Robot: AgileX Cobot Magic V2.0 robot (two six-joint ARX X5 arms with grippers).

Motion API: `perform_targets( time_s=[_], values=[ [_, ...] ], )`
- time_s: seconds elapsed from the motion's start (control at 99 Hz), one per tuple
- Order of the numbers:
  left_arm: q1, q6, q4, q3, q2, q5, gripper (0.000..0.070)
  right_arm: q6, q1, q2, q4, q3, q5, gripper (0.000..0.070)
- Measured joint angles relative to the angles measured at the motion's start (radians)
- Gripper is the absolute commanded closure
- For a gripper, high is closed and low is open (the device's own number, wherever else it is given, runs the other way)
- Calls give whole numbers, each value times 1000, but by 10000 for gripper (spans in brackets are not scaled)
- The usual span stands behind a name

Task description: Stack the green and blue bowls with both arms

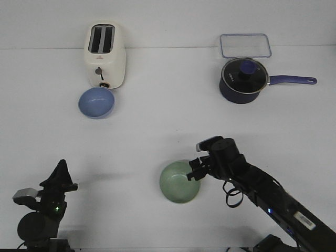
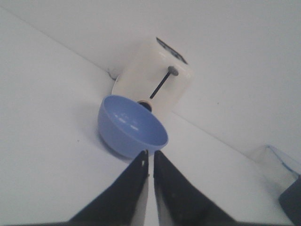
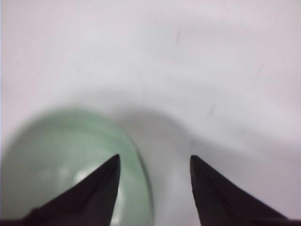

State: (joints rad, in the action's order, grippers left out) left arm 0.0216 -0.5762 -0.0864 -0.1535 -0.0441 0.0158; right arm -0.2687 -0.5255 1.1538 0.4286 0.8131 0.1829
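The pale green bowl (image 1: 179,182) sits on the white table near the front middle. My right gripper (image 1: 193,171) is open right at its right rim; in the right wrist view (image 3: 154,158) one finger is over the bowl's inside (image 3: 61,160) and the other outside the rim. The blue bowl (image 1: 96,102) stands at the back left, just in front of the toaster. My left gripper (image 1: 62,167) is shut and empty at the front left, far from it. In the left wrist view the closed gripper (image 2: 150,152) points toward the blue bowl (image 2: 130,125).
A cream toaster (image 1: 105,55) stands behind the blue bowl. A dark navy saucepan with a glass lid (image 1: 242,80) and long handle is at the back right, with a clear lidded container (image 1: 245,45) behind it.
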Motion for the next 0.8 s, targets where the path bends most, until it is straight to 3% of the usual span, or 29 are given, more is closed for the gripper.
perform_targets(
  time_s=[0.202, 0.485, 0.535, 0.677, 0.717, 0.798],
  values=[
    [0, 35, 73, -182, -227, 6, 686, 1, 95, -174, 10, 7, 0, 391],
    [-5, 79, 72, -483, -799, -16, 677, 10, 173, -257, 87, 7, -2, 393],
    [-8, 94, 72, -538, -905, -28, 613, 16, 175, -256, 105, 7, -2, 393],
    [-16, 119, 71, -686, -1154, -42, 263, 37, 175, -256, 115, 7, -1, 393],
    [-20, 122, 71, -726, -1216, -42, 226, 38, 175, -256, 113, 7, -1, 393],
    [-33, 130, 68, -798, -1331, -42, 227, 43, 175, -256, 113, 7, -1, 393]
  ],
)
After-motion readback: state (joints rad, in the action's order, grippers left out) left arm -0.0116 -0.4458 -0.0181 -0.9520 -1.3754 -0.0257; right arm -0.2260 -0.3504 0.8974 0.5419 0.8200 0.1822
